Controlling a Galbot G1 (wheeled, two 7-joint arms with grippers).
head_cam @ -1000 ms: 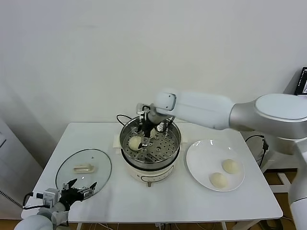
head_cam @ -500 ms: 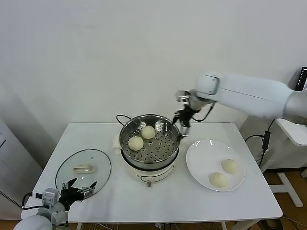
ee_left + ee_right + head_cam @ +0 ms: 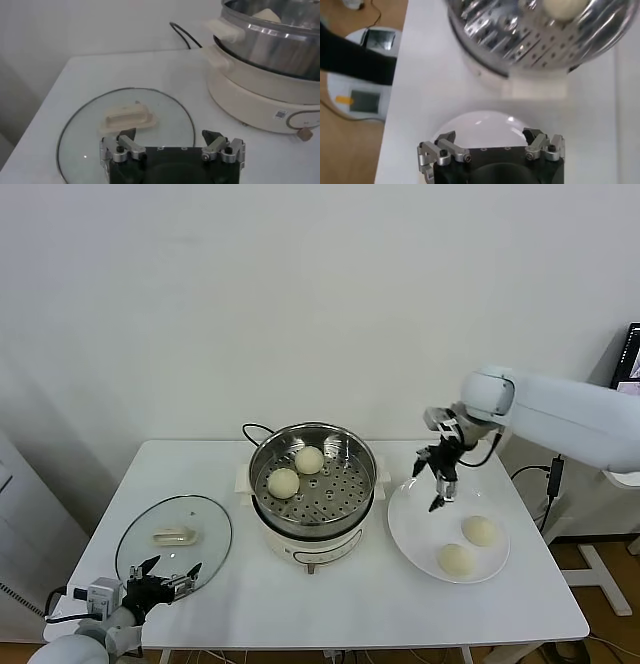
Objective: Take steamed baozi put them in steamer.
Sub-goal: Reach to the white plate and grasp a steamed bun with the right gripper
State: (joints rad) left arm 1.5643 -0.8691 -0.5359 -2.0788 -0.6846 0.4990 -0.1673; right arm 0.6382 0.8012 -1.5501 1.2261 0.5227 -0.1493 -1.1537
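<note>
At the near left corner of the counter [image 3: 330, 604] the left end effector [image 3: 160, 577] sits parked, fingers spread wide and holding nothing, just in front of one oval glass lid [image 3: 175, 539] that lies flat with its cream handle [image 3: 173, 535] facing up. On the near right, one round white plate [image 3: 415, 529] carries two steamed buns: one bun [image 3: 455, 559] closer to the front edge and a second bun [image 3: 480, 530] just behind it, the two apart from each other. Over the plate's far left rim hangs the right end effector [image 3: 441, 481], pointing down, its fingers wide apart and empty, clear of both buns. Mid-counter stands one shiny steel steamer [image 3: 352, 449] on a white cooker base [image 3: 310, 546], between lid and plate. Two more buns rest on its perforated bottom: one bun in the steamer [image 3: 283, 482] toward the left wall, another bun in the steamer [image 3: 309, 460] just behind it toward the back. That makes four buns, two in the steamer and two on the plate. Behind the steamer a black cord [image 3: 256, 427] loops on the counter toward the white wall [image 3: 300, 304].
</note>
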